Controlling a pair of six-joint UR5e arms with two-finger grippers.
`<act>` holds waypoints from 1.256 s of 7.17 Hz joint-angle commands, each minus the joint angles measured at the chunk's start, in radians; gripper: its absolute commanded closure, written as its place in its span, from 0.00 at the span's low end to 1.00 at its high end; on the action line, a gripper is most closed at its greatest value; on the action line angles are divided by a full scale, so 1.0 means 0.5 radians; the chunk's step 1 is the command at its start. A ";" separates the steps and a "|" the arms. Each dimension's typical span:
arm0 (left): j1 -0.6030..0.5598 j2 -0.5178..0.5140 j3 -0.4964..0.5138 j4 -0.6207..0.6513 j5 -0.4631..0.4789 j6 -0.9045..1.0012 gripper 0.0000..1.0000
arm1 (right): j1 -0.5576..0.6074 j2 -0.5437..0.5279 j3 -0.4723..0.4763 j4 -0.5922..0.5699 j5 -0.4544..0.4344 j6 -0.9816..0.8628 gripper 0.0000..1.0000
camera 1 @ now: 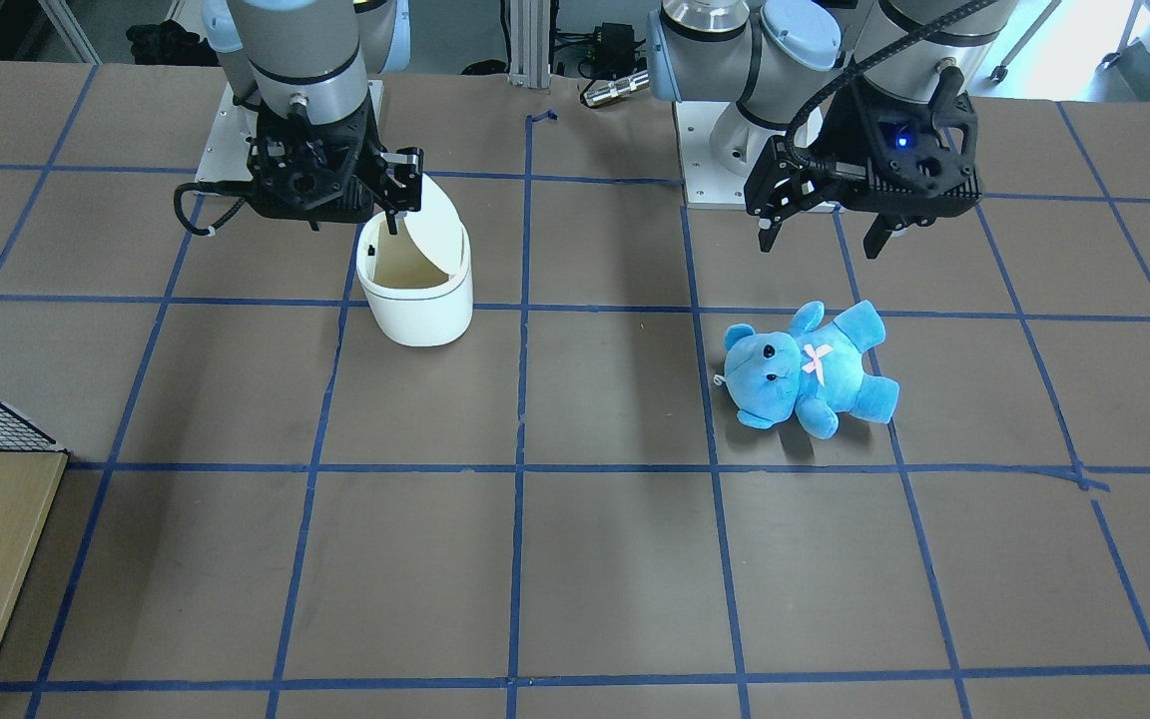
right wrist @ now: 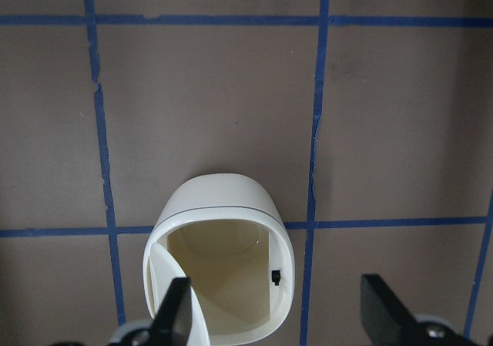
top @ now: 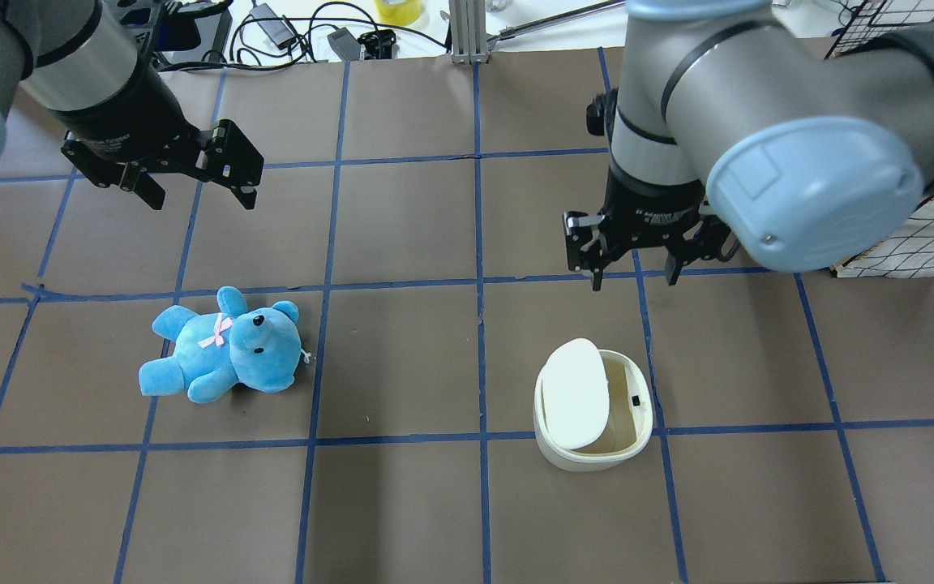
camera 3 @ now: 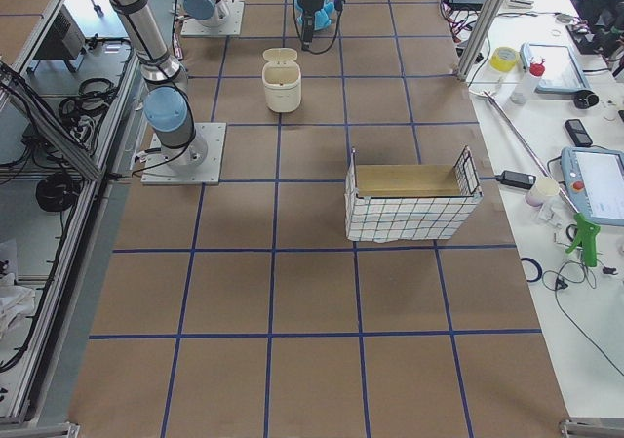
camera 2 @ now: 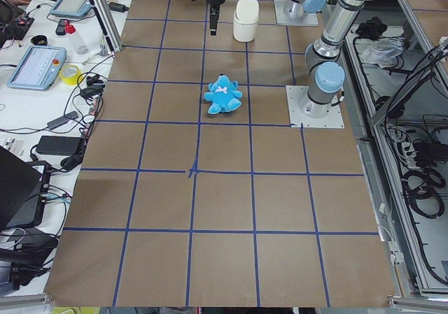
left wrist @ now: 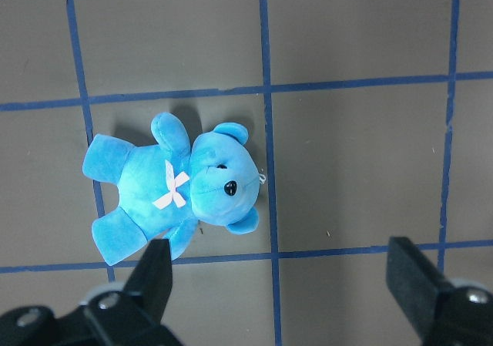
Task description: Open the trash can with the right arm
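The white trash can (camera 1: 422,310) stands on the table with its lid (camera 1: 432,228) swung up and tilted to one side, so the beige inside shows. It also shows in the overhead view (top: 593,450) and the right wrist view (right wrist: 219,199). My right gripper (camera 1: 355,212) hangs just above the can, open and empty, with one finger (camera 1: 397,195) by the lid's upper edge; I cannot tell whether it touches. From overhead the right gripper (top: 633,277) is open. My left gripper (top: 201,199) is open and empty above the table, beyond the teddy.
A blue teddy (top: 224,345) lies on its back on the left arm's side, also in the left wrist view (left wrist: 177,184). A wire basket with a wooden floor (camera 3: 409,199) stands near the table's right end. Blue tape lines mark a grid on the brown table.
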 commanded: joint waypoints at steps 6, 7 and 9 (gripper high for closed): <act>0.000 0.000 0.000 0.000 0.000 0.000 0.00 | -0.130 -0.002 -0.268 -0.108 0.021 -0.023 0.00; 0.000 0.000 0.000 0.000 0.000 0.000 0.00 | -0.130 -0.005 -0.268 -0.105 0.022 -0.023 0.00; 0.000 0.000 0.000 0.000 0.000 0.000 0.00 | -0.127 -0.005 -0.265 -0.105 0.015 -0.023 0.00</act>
